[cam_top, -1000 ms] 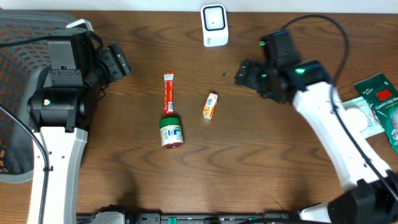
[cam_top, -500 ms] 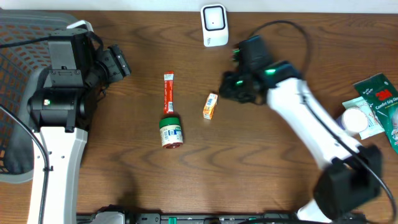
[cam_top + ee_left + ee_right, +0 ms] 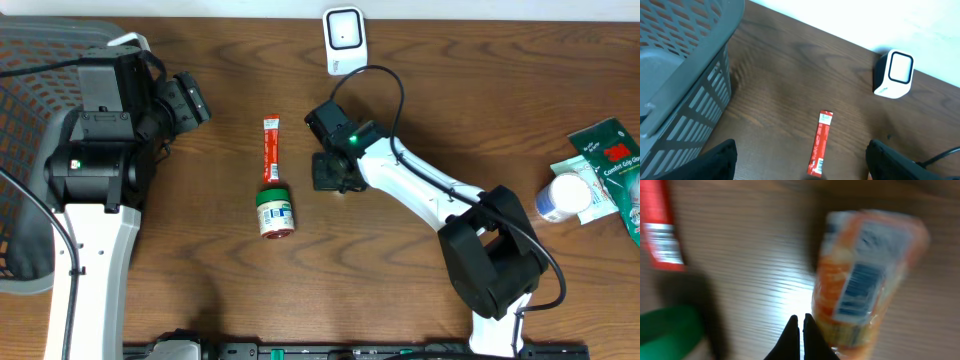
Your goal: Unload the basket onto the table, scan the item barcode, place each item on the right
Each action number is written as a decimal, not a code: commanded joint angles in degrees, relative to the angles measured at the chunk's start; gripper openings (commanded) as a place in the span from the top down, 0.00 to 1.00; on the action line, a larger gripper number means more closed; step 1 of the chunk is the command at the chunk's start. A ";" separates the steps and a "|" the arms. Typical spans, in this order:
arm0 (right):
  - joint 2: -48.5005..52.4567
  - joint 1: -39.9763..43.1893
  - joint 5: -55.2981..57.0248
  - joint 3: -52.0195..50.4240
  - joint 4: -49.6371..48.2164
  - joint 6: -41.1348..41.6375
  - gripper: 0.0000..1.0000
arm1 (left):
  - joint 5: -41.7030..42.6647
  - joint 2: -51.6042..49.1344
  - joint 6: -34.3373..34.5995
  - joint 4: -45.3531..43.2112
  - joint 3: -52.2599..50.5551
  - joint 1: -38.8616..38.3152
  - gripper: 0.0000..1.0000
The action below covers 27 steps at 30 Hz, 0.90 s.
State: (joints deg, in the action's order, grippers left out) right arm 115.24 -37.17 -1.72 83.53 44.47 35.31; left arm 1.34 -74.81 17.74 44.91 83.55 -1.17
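The brown wooden worktop (image 3: pixel 200 290) carries everything, with a grey mesh basket (image 3: pixel 20 110) filling its left edge. The left arm (image 3: pixel 95 170) stands beside the basket, and its left fingers (image 3: pixel 720 160) are spread wide apart at the bottom corners of the left wrist view, holding nothing and raised above the wood. The right arm (image 3: pixel 420 190) reaches from the lower right across to the middle of the worktop, its head turned down over the spot just right of the red sachet. The right fingers (image 3: pixel 791 337) are pressed together with nothing between them, and their tips hang just left of the orange packet. At the far right edge lie a green packet (image 3: pixel 612 150) and a white bottle (image 3: pixel 565 195), close together. A jar (image 3: pixel 274 212) with a green lid lies on its side near the centre, just below the red sachet (image 3: pixel 270 150). The white scanner (image 3: pixel 344 38) stands at the back edge, close behind the right arm's head and cable. The orange packet (image 3: pixel 865 275) lies flat on the wood under the right arm's head, hidden from the overhead view, with a blurred barcode (image 3: pixel 852 287) facing up.
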 commanded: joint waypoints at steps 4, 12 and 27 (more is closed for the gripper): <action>-6.71 3.02 6.27 0.00 4.59 -2.82 0.97 | 0.09 -0.04 -0.74 0.07 0.31 0.24 0.18; -8.28 4.96 7.78 0.00 5.88 -2.82 0.85 | 0.09 -0.04 -0.74 0.09 0.31 0.24 0.18; -7.23 0.94 14.45 -0.09 2.56 -15.39 0.32 | 0.09 -0.04 -0.74 0.07 0.31 0.24 0.18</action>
State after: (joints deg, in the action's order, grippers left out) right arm 107.15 -35.16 8.88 83.46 47.59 24.84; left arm 1.34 -74.81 17.74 44.91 83.55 -1.17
